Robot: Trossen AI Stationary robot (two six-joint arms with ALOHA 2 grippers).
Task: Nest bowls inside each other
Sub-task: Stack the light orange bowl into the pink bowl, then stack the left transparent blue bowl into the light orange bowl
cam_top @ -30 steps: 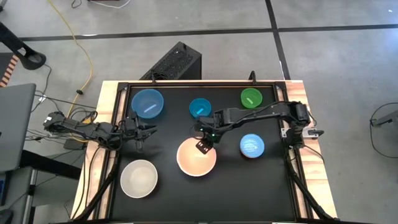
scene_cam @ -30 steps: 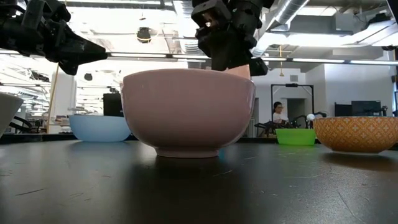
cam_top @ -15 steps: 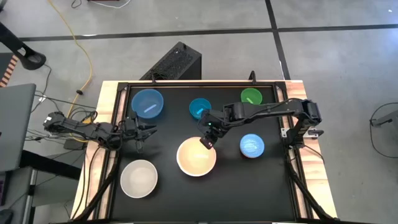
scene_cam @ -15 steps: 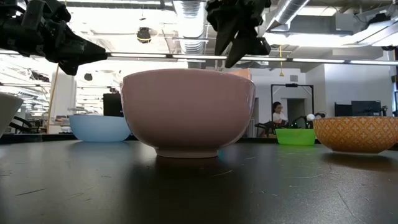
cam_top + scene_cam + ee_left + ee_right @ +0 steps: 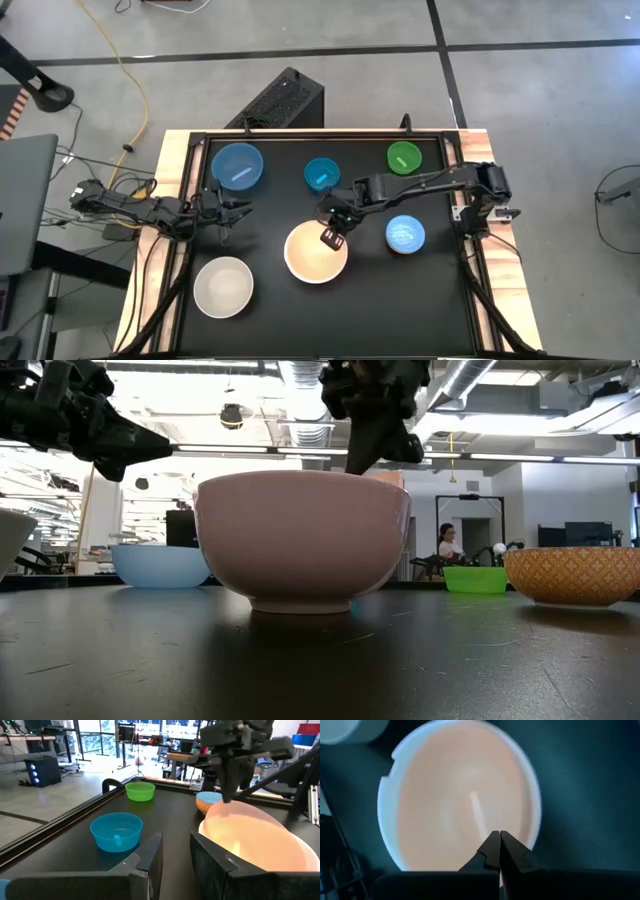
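A pink bowl [image 5: 316,254] stands at the table's middle, near the front. My right gripper [image 5: 498,836] hangs shut over the bowl's far rim [image 5: 330,473], slanting down, with nothing between its fingers. A white bowl [image 5: 223,286] sits at the near left and a large blue bowl [image 5: 238,166] at the far left. A teal bowl [image 5: 321,174] and a green bowl [image 5: 404,157] sit at the back. A light blue bowl [image 5: 405,234] is right of the pink one. My left gripper [image 5: 176,850] waits open at the left edge. My right gripper's shut fingertips [image 5: 492,842] point down at the pink bowl's inner wall [image 5: 470,820], just inside its far rim. I cannot tell whether they touch it. The bowl stands upright on the table.
The black table top has a raised frame [image 5: 300,133] around it. In the left wrist view the teal bowl [image 5: 116,831] lies just ahead of my left gripper. A person [image 5: 446,545] sits in the room far behind the table.
My right gripper has shut: its fingers stood wide over the pink bowl's far rim a second ago and now meet. It has also rolled a little about its own line. The bowls have kept their places.
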